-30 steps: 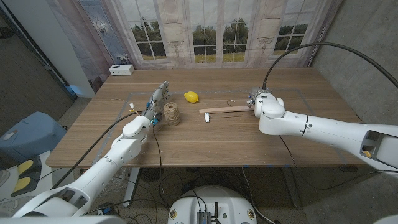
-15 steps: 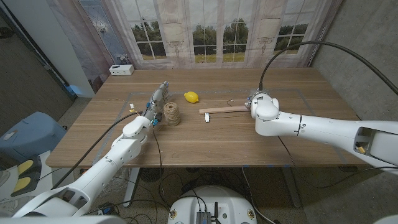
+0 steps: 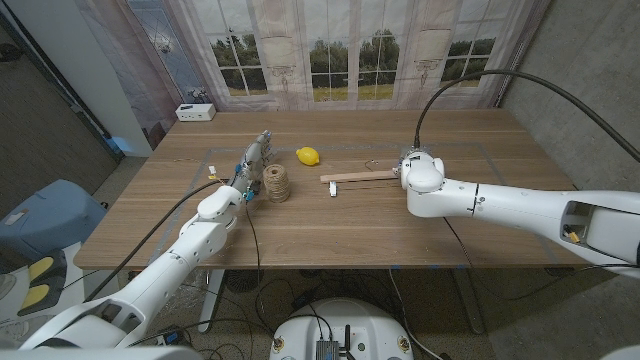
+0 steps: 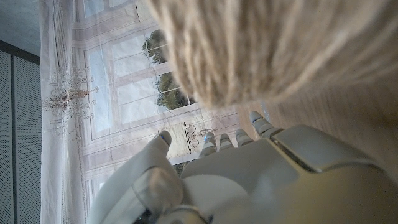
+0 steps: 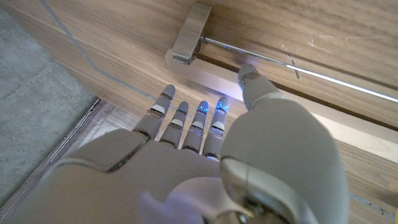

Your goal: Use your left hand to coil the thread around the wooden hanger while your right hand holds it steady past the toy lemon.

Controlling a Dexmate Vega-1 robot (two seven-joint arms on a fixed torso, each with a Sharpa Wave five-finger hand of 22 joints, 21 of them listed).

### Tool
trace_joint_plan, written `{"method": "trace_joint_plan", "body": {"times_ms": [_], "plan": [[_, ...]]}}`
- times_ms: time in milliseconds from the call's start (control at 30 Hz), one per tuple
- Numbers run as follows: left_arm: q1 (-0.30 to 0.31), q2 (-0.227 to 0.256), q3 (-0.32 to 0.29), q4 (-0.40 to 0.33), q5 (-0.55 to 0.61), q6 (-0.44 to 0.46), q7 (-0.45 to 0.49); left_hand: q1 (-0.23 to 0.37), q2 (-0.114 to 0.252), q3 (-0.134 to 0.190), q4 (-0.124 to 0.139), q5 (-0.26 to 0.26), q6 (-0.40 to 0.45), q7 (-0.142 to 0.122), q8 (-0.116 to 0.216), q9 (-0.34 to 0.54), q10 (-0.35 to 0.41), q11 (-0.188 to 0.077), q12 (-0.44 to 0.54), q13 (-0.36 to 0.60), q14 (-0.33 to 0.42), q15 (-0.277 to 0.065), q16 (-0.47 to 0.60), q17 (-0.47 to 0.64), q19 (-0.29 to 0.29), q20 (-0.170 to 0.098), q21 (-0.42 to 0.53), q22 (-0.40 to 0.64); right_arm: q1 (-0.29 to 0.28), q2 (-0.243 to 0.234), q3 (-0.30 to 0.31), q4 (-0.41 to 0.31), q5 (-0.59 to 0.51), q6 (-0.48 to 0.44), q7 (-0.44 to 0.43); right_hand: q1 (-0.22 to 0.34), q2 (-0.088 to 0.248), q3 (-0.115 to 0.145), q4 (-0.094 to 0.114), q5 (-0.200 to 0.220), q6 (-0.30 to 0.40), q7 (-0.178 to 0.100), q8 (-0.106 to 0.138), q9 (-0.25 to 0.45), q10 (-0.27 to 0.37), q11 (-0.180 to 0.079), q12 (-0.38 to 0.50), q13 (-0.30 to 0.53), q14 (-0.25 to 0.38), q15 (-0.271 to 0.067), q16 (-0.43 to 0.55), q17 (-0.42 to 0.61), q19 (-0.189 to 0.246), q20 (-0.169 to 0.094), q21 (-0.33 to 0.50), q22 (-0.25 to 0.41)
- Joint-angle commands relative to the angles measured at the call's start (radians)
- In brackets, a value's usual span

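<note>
A wooden table (image 3: pixel 330 215) stands before curtained windows. From the head view, the left hand (image 3: pixel 255 160) is beside the spool of thread (image 3: pixel 276 183); the lemon (image 3: pixel 308 156) lies between it and the hanger (image 3: pixel 362 176), where the right hand (image 3: pixel 408 160) is. In the left wrist view, fingers (image 4: pixel 214 142) spread under the spool, holding nothing. In the right wrist view, spread fingers (image 5: pixel 186 115) hover at the hanger (image 5: pixel 205 71), not gripping; a loose hold could let it slide.

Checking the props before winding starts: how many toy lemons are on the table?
1. The toy lemon lies between the thread spool and the wooden hanger. None seems hidden.
</note>
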Motion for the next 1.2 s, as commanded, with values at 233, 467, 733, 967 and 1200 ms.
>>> {"method": "trace_joint_plan", "body": {"times_ms": [233,467,733,967,1200], "plan": [[-0.019,-0.003,0.004,0.017,-0.002,0.017,-0.006,-0.001,-0.004,-0.003,0.0,-0.001,-0.002,-0.003,-0.004,0.004,0.005,0.0,0.0,0.004,-0.046,-0.001,0.001,0.004,0.002,0.012,-0.007,0.002,-0.01,0.048,0.018,0.115,0.023,0.058,-0.004,0.045,0.028,-0.028,0.006,-0.007,0.123,0.003,0.026,0.005,0.108,0.0,0.034,0.006,0.048,-0.119,0.024,0.007,0.026,-0.012,0.009,0.002],[-0.025,-0.006,0.006,0.025,-0.002,0.021,-0.011,-0.001,-0.004,-0.004,0.001,-0.001,-0.001,-0.004,-0.004,0.004,0.007,0.004,0.0,0.004,-0.045,0.0,0.002,0.004,0.002,0.015,-0.01,0.002,-0.074,0.051,0.08,0.142,0.014,0.112,-0.1,0.119,0.076,-0.079,0.005,-0.015,0.347,0.012,0.08,0.015,0.328,0.003,0.108,0.039,0.179,-0.173,0.095,0.036,0.065,-0.031,0.017,0.003],[-0.035,-0.007,0.009,0.033,0.0,0.024,-0.014,-0.002,-0.005,-0.005,0.001,-0.002,-0.002,-0.006,-0.005,0.004,0.01,0.005,0.0,0.004,-0.042,0.003,0.002,0.004,0.004,0.017,-0.012,0.002,-0.141,0.05,0.149,0.163,-0.005,0.16,-0.183,0.173,0.091,-0.118,0.004,-0.015,0.449,0.03,0.125,0.028,0.44,0.007,0.172,0.08,0.288,-0.186,0.167,0.088,0.096,-0.035,0.027,0.006],[-0.049,0.04,0.04,-0.003,0.094,0.053,0.035,0.02,-0.02,-0.004,-0.025,-0.009,-0.015,-0.015,-0.008,0.004,0.013,0.02,0.0,0.004,-0.017,0.021,0.006,0.001,0.015,0.03,-0.021,0.001,-0.214,0.044,0.237,0.155,-0.002,0.211,-0.268,0.185,0.097,-0.128,0.006,-0.012,0.437,0.026,0.124,0.035,0.43,-0.001,0.174,0.091,0.297,-0.187,0.18,0.104,0.104,-0.05,0.031,0.008],[-0.058,0.118,0.083,-0.112,0.263,0.134,0.149,0.143,-0.04,0.027,-0.147,-0.07,0.013,-0.007,0.004,0.005,0.107,0.037,0.024,0.008,0.145,0.088,0.032,0.005,0.105,0.096,-0.028,0.006,-0.27,0.039,0.301,0.126,-0.017,0.233,-0.334,0.196,0.103,-0.134,0.007,-0.011,0.434,0.029,0.13,0.045,0.431,0.0,0.178,0.098,0.293,-0.188,0.185,0.116,0.116,-0.05,0.036,0.009]]}}
